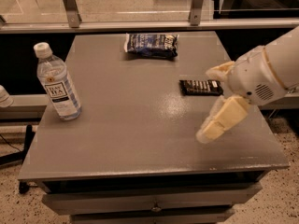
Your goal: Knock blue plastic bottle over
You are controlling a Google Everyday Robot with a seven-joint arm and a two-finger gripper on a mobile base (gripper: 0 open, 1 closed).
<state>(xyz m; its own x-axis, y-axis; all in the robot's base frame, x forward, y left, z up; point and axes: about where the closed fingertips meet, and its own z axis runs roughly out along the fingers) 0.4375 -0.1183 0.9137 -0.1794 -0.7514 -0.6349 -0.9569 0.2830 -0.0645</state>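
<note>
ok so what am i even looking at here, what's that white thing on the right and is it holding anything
That white thing is a robot's arm, and the two cream fingers at its end are its hand. It hovers open over the right side of a grey table, holding nothing. There is one camera, looking down on the table. A water bottle stands upright near the left edge, a dark blue snack bag lies at the back, and a flat black packet lies just beside the hand.

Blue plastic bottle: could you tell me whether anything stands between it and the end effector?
Nothing visible does: bare tabletop separates the end effector, over the right side, from the blue plastic bottle upright at left.
</note>
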